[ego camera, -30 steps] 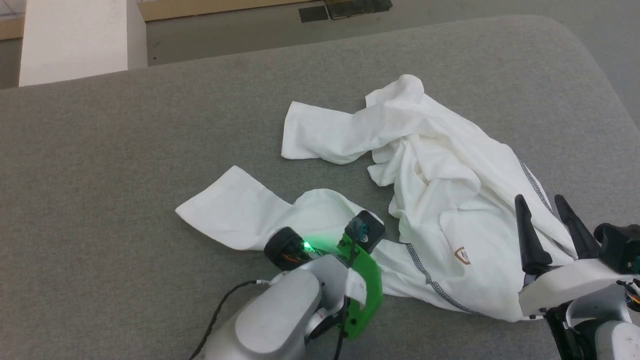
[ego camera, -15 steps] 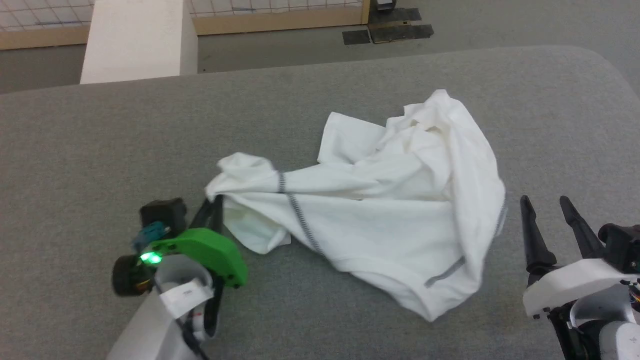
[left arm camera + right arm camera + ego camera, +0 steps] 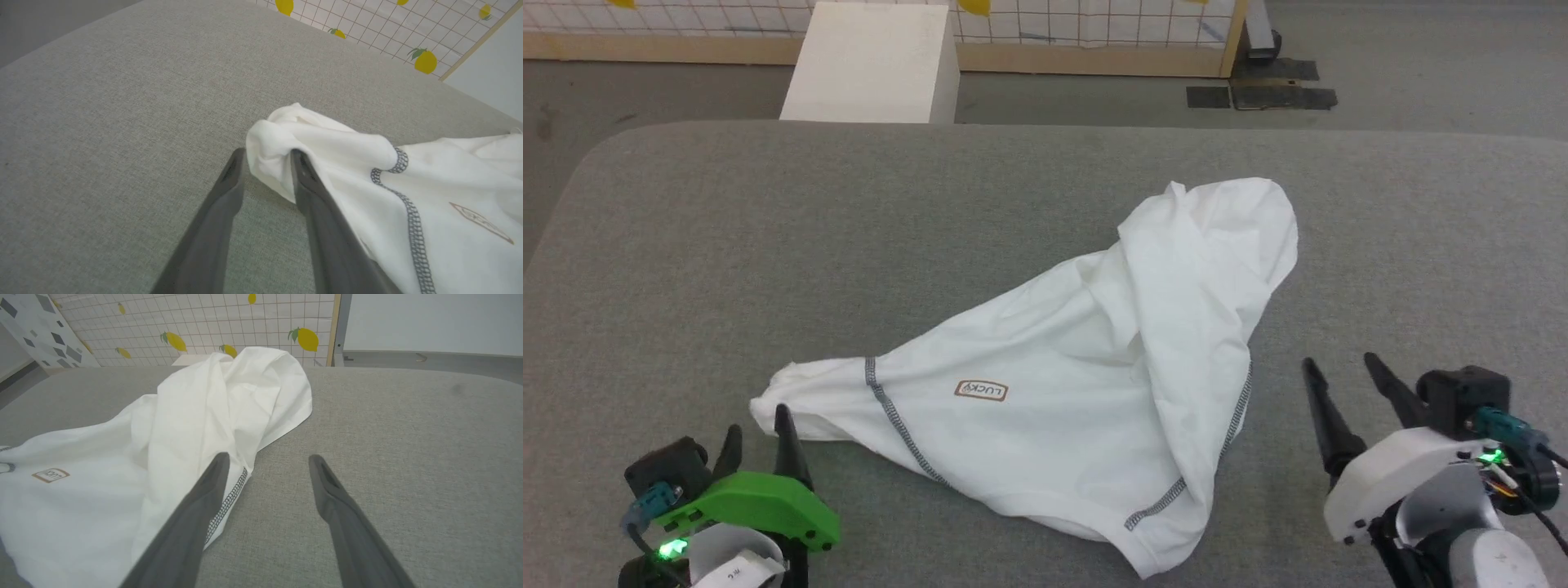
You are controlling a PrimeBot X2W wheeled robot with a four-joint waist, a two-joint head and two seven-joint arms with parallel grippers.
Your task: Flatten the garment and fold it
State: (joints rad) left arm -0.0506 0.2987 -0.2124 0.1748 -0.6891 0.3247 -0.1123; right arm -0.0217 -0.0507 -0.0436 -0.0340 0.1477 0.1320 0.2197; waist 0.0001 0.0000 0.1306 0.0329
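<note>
1. The garment [image 3: 1094, 392] lies crumpled on the grey table [image 3: 768, 245], roughly in the middle and nearer the robot. It forms a rough wedge, with one end drawn out to a narrow bunch at the robot's left and a loose fold rising at the far right.
2. Its brown-outlined patch [image 3: 981, 390] faces up. A grey zigzag seam [image 3: 894, 416] crosses the narrow end, and a stitched hem [image 3: 1176, 490] curls along the near right edge.
3. The left gripper [image 3: 758, 420] sits at the bunched tip. In the left wrist view its fingers [image 3: 229, 192] stand parted with bare table between them, so nothing is clamped. The cloth lobe rests against the tips, and I cannot quite tell whether it is snagged on one.
4. The right gripper [image 3: 1339, 361] hovers just beside the hem on the right side. Its fingers are spread wide and carry nothing.
5. The step in hand looks like flattening. The cloth is doubled over itself, the sleeves and collar are not laid out, and folding has not begun.
6. The next move likely calls for each arm to pinch a separate edge, such as the hem corner and the bunched end, and draw them apart until the body lies in a single layer.
7. A white box [image 3: 870, 61] stands beyond the table's far edge, well apart from the work.
</note>
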